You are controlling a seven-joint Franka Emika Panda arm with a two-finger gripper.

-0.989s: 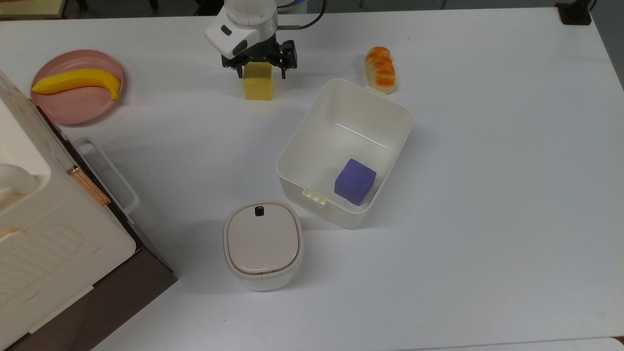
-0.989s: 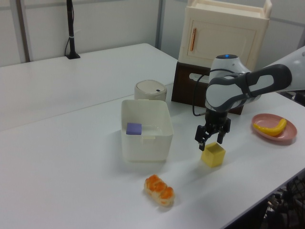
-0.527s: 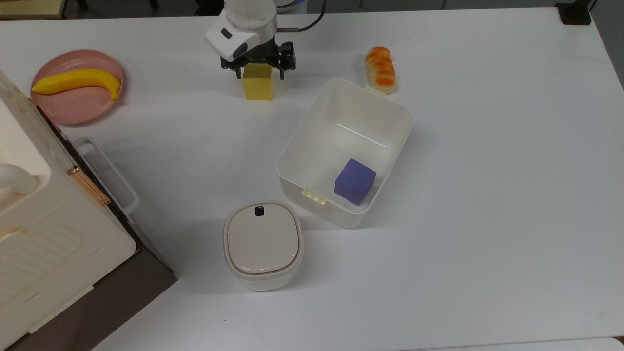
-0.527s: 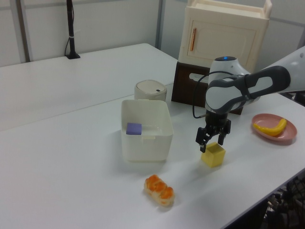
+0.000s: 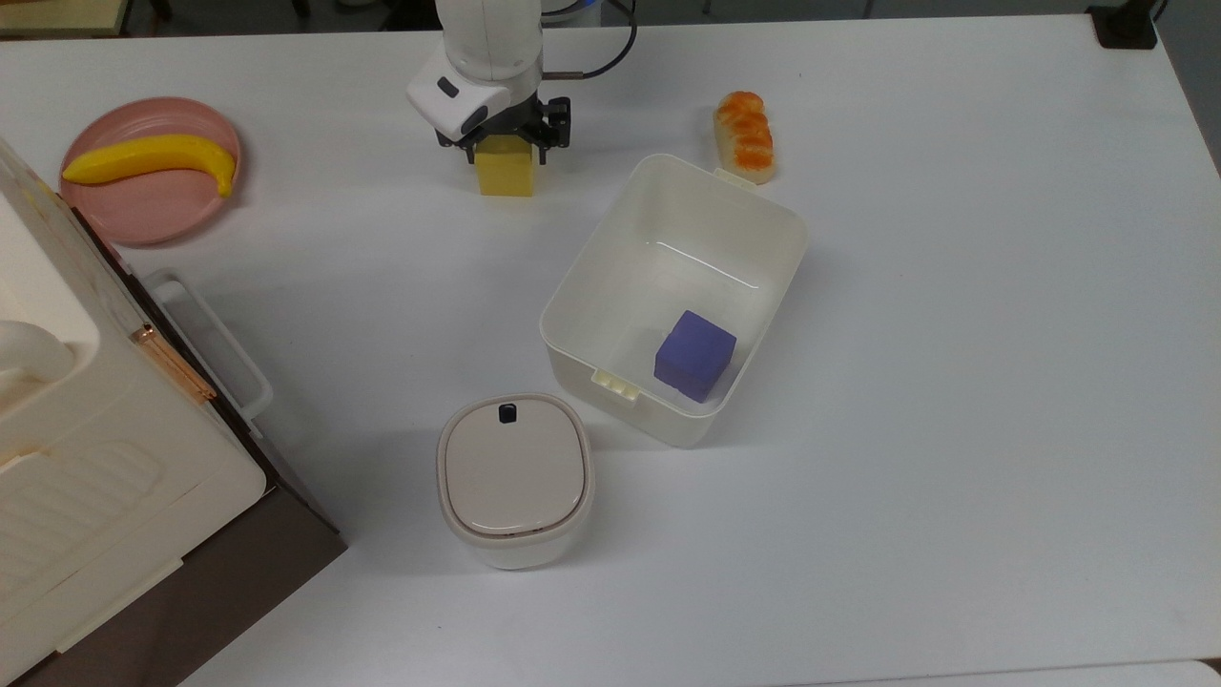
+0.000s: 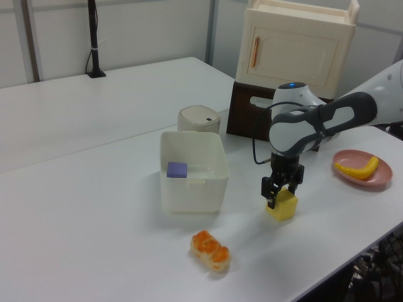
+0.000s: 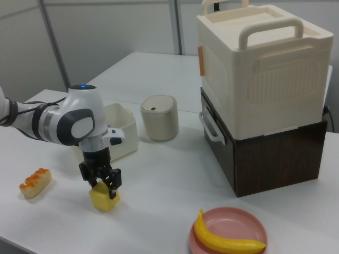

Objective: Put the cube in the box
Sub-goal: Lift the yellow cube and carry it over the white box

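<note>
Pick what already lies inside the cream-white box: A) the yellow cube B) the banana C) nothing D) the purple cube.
D: the purple cube sits on the floor of the box, while the yellow cube stands on the table outside it, between the fingers of the gripper.

Bright, even overhead light; soft shadows on the table (image 5: 954, 382); slight blur.

My white table (image 5: 954, 382), sparsely laid.
On it: cube (image 5: 505, 174), box (image 5: 582, 286), canister (image 5: 515, 477), plate (image 5: 153, 205), sushi (image 5: 746, 135), appliance (image 5: 86, 496).
</note>
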